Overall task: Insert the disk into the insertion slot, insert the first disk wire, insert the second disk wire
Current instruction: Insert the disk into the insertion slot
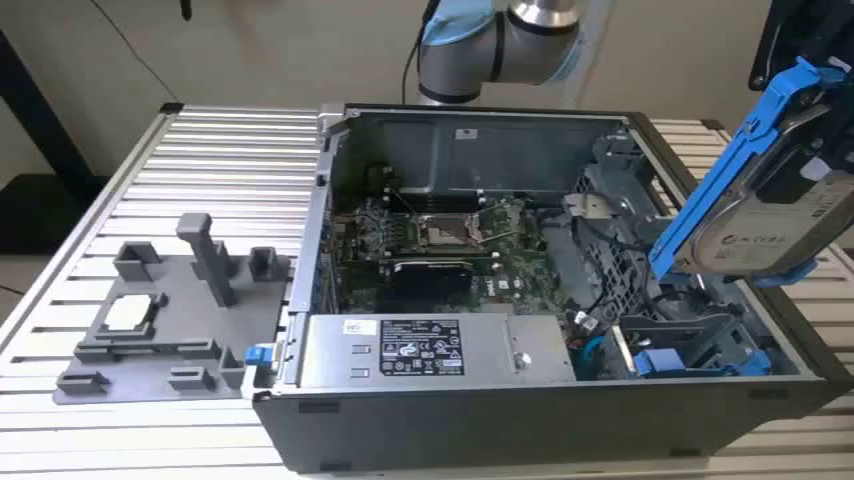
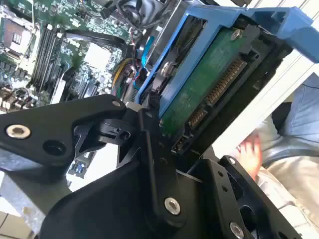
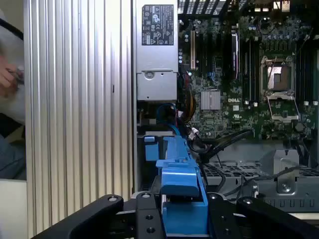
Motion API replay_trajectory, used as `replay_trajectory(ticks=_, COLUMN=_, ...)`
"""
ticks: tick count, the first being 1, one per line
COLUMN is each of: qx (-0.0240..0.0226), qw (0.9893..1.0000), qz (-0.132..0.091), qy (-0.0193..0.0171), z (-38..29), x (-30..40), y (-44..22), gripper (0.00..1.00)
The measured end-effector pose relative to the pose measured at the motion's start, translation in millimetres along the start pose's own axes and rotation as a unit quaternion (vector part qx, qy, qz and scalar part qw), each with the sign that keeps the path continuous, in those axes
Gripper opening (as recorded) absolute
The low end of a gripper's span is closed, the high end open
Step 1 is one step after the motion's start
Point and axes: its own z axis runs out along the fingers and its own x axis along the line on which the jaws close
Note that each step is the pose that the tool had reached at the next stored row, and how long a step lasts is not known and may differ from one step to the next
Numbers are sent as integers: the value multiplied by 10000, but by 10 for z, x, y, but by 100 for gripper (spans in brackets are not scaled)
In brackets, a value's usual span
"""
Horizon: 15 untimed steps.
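The hand grips the disk, tilted above the insertion slot at the exterior view's right. If it enters so tilted, it could jam on the slot's edge.

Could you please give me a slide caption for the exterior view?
Disk in its blue carrier held tilted above the open computer case, over the drive cage, not yet inserted.

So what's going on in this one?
The arm's end effector is clamped on the disk, a hard drive in a blue carrier, holding it tilted above the drive cage at the exterior view's right of the open computer case. The disk is not yet inserted.
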Motion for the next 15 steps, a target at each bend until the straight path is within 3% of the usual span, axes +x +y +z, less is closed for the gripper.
replay_trajectory(ticks=8, qx=-11, qw=10000, qz=0, qy=1, z=0, x=0, y=0, gripper=33)
replay_trajectory(ticks=15, qx=-11, qw=10000, qz=1, qy=-1, z=46, x=26, y=-9, gripper=33)
